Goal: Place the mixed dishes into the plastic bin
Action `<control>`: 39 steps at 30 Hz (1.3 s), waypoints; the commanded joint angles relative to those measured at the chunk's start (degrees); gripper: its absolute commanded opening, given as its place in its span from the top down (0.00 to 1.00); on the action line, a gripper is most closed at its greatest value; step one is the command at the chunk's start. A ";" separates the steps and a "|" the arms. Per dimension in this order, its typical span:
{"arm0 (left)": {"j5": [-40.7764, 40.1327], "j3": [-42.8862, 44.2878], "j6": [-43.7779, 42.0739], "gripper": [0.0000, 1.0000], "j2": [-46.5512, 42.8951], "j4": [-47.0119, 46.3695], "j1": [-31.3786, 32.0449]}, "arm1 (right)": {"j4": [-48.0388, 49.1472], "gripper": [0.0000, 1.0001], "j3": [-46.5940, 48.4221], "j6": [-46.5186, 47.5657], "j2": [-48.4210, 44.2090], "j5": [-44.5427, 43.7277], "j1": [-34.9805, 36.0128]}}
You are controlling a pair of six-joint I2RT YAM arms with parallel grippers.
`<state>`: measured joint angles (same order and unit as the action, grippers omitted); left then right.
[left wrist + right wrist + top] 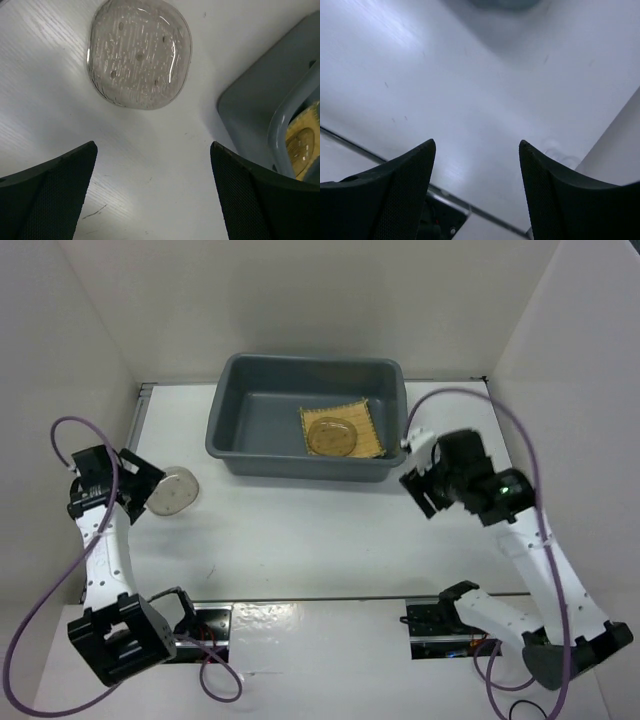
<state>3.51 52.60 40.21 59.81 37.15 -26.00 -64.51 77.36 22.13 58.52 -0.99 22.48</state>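
Your left gripper (152, 147) is spread wide, with nothing between its fingers. A round clear glass saucer (139, 52) lies flat on the white table (40, 100) ahead of the fingertips. It sits a little toward the left finger and touches neither one.

Out past the right finger is a corner of the dark grey plastic bin (250, 115). Over the rim there you can make out the yellow woven mat (313, 112) on the bin floor, with a second saucer (299, 149) resting on top of it.

Your right gripper (477, 142) is also released and holds nothing, with only bare tabletop between and ahead of its fingers. From above, it hangs just off the bin's right near corner, apart from the wall.
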 commanded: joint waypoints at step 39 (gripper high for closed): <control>-4.91 0.39 13.42 0.00 37.04 -10.60 -9.16 | 39.55 0.02 -43.09 -2.88 -38.67 -20.19 -0.86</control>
<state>1.13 52.66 55.59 92.73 31.03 -35.44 -29.52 35.11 20.53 19.29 -19.44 21.82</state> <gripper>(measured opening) 1.001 0.983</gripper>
